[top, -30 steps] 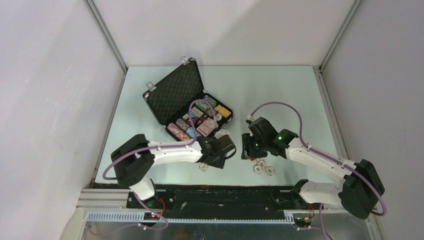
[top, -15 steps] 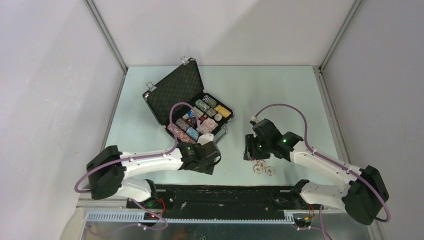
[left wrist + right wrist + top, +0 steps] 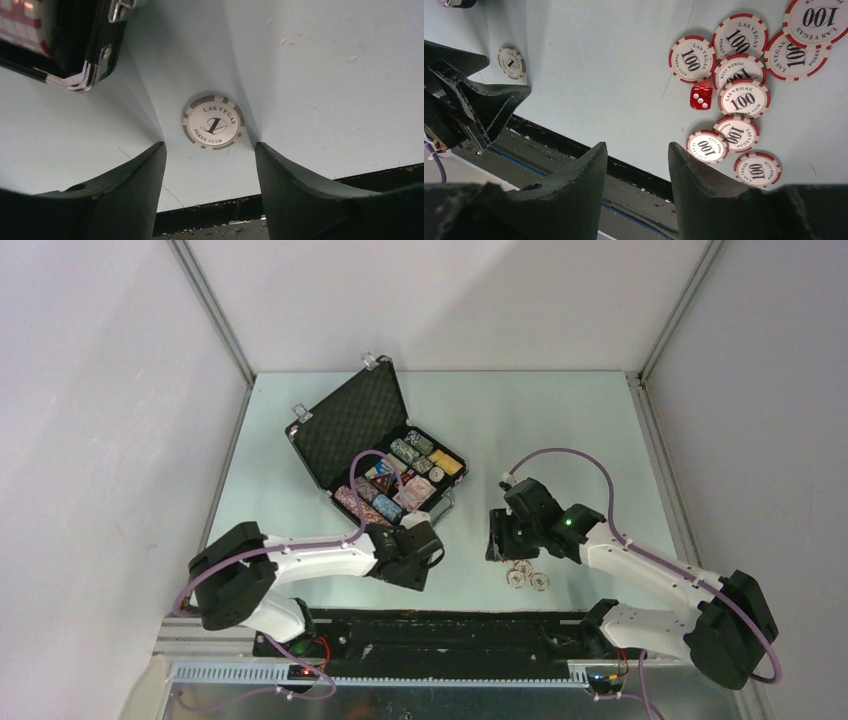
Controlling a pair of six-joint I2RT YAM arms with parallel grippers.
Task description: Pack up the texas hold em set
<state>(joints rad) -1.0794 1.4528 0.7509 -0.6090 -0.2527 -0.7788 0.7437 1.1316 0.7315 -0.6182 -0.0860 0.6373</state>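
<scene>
Left pincer [image 3: 412, 562]: top view, low over the desk [image 3: 560, 440] near its front edge. The open case [image 3: 350, 430] sits just beyond the pincer, with packed chips [image 3: 405, 472] in rows in its tray. Right pincer [image 3: 497, 540] points down; loose chips [image 3: 527, 576] lie just on its near side.

Left wrist view: fingers spread wide, nothing held. 1 grey-edged chip [image 3: 213, 122] lies flat on the desk just beyond the gap, untouched. A case corner [image 3: 75, 75] shows beyond the left finger.

Right wrist view: right pincer [image 3: 636, 146] partly open, empty. 9 red-edged chips [image 3: 744, 98] lie scattered right of it, some overlapping, with 1 red die [image 3: 701, 96] among them.
</scene>
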